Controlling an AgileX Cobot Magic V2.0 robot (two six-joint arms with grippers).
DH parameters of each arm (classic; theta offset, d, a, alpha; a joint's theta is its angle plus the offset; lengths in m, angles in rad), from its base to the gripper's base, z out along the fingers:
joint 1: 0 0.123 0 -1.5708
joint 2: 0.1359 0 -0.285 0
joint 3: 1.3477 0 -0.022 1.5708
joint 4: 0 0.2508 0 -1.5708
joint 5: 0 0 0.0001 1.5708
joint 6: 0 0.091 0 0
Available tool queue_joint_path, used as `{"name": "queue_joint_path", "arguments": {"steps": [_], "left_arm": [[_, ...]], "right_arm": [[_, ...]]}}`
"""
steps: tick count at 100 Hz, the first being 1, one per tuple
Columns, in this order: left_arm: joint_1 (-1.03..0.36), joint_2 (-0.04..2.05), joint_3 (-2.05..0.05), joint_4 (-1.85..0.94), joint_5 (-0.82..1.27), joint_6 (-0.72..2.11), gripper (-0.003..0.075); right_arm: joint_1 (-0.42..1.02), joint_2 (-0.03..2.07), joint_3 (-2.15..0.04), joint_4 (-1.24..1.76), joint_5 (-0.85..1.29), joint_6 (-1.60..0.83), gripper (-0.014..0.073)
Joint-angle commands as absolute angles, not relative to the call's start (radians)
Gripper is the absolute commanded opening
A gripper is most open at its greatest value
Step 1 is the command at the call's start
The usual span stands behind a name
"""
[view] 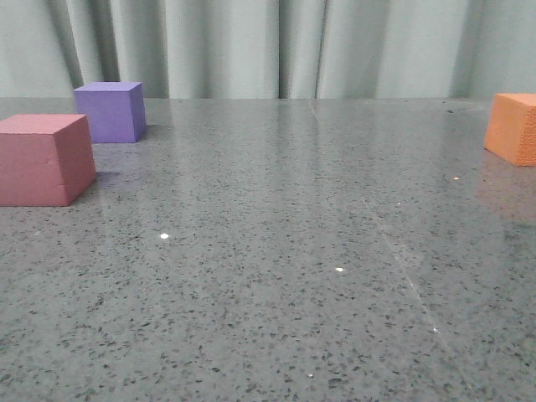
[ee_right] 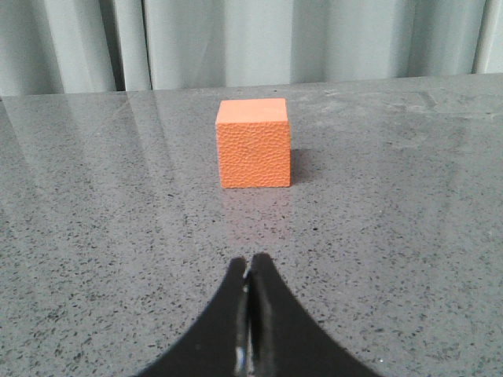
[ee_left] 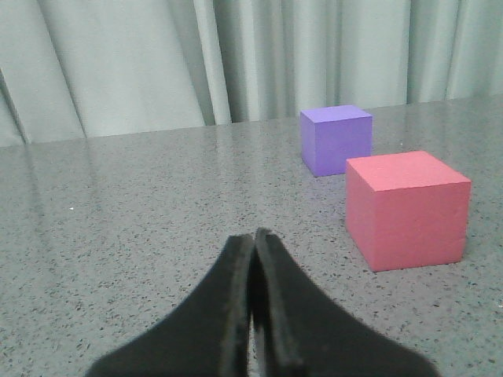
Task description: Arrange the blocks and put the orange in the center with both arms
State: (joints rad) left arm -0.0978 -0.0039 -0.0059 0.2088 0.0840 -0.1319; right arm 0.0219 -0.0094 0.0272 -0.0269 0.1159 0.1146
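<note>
Orange cube [ee_right: 253,144] sits on the speckled grey table [ee_right: 409,236] straight ahead of the right gripper [ee_right: 250,271], well apart from its fingertips, one pebbled face turned toward the wrist camera. That gripper's two black fingers are pressed together with nothing between them, the tips meeting in a thin seam, and bare tabletop lies between the tips and the cube.

In the front view the orange cube [view: 512,127] stands at the far right edge of the picture, cut off by the frame, while neither arm shows in that view.

Left gripper [ee_left: 253,236] is likewise closed flat on itself, empty, its tips low over the table. Ahead of it and off to one side stands the pink-red cube [ee_left: 405,208], near but not touching the fingers. Beyond the pink-red cube, farther from the gripper, stands the purple cube [ee_left: 335,139]; whether a small gap separates the two cannot be told from the wrist view, since they overlap in the picture. The front view shows the pink-red cube [view: 43,159] at the left edge and the purple cube [view: 110,111] behind it, the two just beside each other with a sliver of shadowed table between them.

All three cubes rest upright on the table, the pair on the left well apart from the orange one on the right, with open tabletop across the middle. A pale pleated curtain [view: 276,46] hangs behind the table's far edge
</note>
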Motion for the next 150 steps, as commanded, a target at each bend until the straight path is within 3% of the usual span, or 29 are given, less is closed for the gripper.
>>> {"name": "queue_joint_path", "arguments": {"steps": [1, 83, 104, 121, 150], "left_arm": [[-0.106, -0.036, 0.05, 0.209, 0.012, -0.139, -0.0019], [-0.106, -0.036, 0.05, 0.209, 0.012, -0.139, -0.0019], [-0.106, -0.036, 0.05, 0.209, 0.012, -0.139, -0.0019], [-0.106, -0.036, 0.05, 0.209, 0.012, -0.139, -0.0019], [-0.106, -0.036, 0.05, 0.209, 0.012, -0.139, -0.0019]], "right_arm": [[0.019, -0.035, 0.014, -0.028, 0.033, 0.108, -0.0067], [0.019, -0.034, -0.003, -0.015, -0.055, 0.181, -0.0067], [0.019, 0.069, -0.222, -0.008, 0.228, 0.297, -0.0067], [0.019, 0.31, -0.479, -0.009, 0.498, 0.284, -0.0067], [0.019, 0.705, -0.846, -0.009, 0.718, 0.194, -0.0067]]}}
